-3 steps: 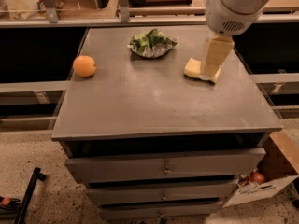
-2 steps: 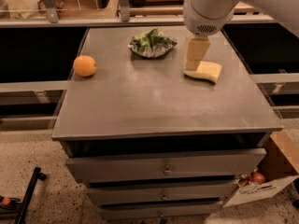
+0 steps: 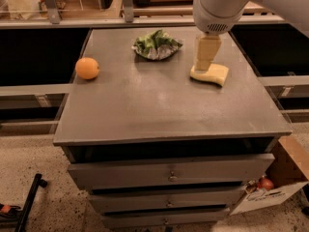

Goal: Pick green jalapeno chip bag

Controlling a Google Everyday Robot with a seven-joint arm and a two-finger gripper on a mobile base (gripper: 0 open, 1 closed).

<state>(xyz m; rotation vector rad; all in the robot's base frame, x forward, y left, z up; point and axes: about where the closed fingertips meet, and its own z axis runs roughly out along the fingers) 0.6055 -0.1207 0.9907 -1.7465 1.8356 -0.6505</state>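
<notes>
The green jalapeno chip bag (image 3: 157, 44) lies crumpled and flattish at the back middle of the cabinet top (image 3: 159, 110), its wrinkled foil green with silvery patches; it has not moved. The gripper (image 3: 204, 66), cream-coloured under a white rounded wrist, has shifted left since a second ago and hangs right of the bag, its tip at the wavy yellow sponge (image 3: 216, 74); open or closed, I cannot tell. A smooth round orange (image 3: 87, 68) sits at the left edge.
</notes>
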